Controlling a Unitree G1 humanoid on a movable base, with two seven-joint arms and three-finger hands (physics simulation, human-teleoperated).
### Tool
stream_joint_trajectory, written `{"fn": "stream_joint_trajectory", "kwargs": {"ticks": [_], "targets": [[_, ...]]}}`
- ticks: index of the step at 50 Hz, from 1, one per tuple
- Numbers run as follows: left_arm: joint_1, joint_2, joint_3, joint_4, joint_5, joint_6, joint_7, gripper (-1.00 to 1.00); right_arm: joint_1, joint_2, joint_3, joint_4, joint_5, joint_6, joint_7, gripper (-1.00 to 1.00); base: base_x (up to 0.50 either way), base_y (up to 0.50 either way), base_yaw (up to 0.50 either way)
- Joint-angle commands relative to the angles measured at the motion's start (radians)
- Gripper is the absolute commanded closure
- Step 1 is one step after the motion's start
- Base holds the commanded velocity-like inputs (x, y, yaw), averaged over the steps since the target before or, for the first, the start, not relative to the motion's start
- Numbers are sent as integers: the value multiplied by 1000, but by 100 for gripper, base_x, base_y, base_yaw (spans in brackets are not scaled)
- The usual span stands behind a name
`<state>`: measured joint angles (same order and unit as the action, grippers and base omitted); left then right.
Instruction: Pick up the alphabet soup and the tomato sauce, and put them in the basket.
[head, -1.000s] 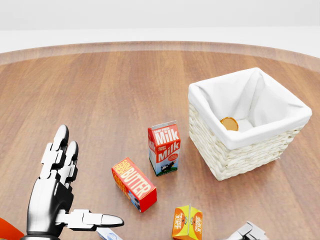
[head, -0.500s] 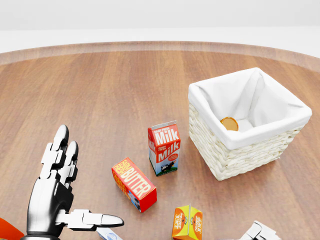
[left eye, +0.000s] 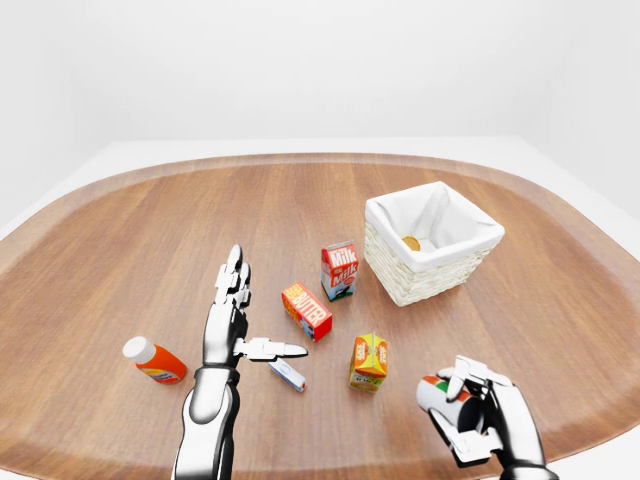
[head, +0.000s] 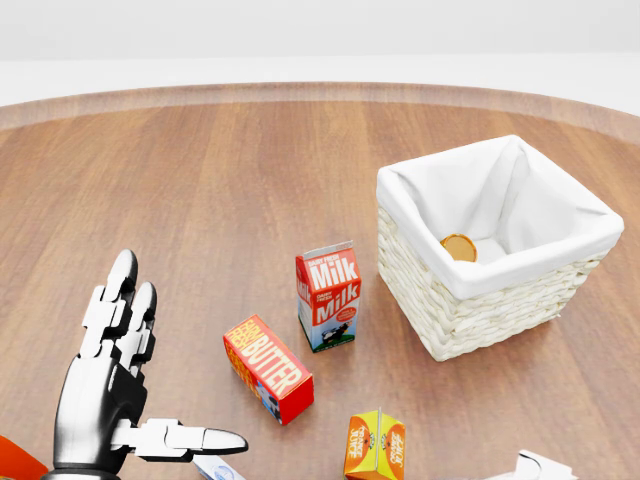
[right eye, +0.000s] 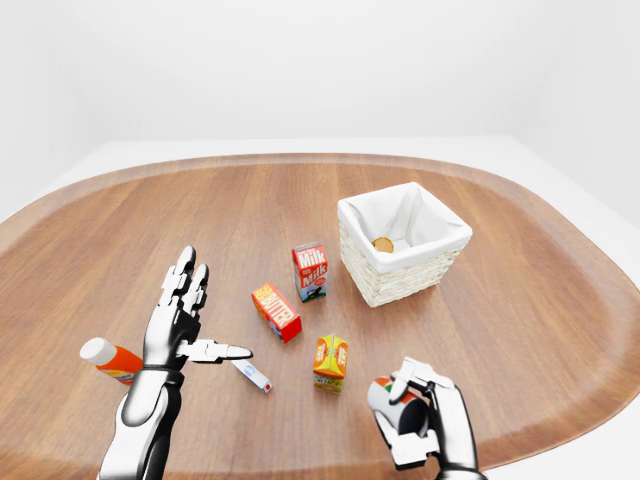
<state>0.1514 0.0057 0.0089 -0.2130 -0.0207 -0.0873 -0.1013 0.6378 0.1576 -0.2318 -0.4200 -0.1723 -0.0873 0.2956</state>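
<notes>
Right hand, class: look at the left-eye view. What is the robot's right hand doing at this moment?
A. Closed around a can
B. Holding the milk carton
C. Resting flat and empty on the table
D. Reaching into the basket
A. The right hand has its fingers wrapped around a can near the bottom right of the left-eye view, away from the basket.

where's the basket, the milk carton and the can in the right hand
basket (head: 470, 318): head view, woven side wall
milk carton (head: 330, 297): head view, red label face
can (left eye: 437, 393): left-eye view, side near its top
</notes>
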Motion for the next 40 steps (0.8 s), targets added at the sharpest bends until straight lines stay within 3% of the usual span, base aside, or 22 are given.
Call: {"fn": "stream_joint_trajectory", "kwargs": {"ticks": [1,3,7,22,24,26,33,40], "targets": [[-6,0,3,0,-4,0,6,-100,27,59,-49,-99,56,0,66,100,0,0,0],[-6,0,3,-1,-4,0,6,-100,22,67,-58,-43,56,0,70,100,0,0,0],[-6,0,3,0,-3,0,6,-100,50,98,-68,-176,76,0,118,100,0,0,0],[-6,0,3,-1,-4,0,6,-100,43,191,-124,-304,89,0,232,100,0,0,0],[-6,0,3,0,-4,0,5,-100,33,192,-131,-244,79,0,230,100,0,0,0],[-6,0,3,-1,-4,0,6,-100,23,192,-126,-335,48,0,230,100,0,0,0],[-6,0,3,-1,-4,0,6,-100,-18,192,-117,-354,-84,0,149,100,0,0,0],[-6,0,3,-1,-4,0,6,-100,-33,162,-88,-372,-123,0,99,100,0,0,0]]}}
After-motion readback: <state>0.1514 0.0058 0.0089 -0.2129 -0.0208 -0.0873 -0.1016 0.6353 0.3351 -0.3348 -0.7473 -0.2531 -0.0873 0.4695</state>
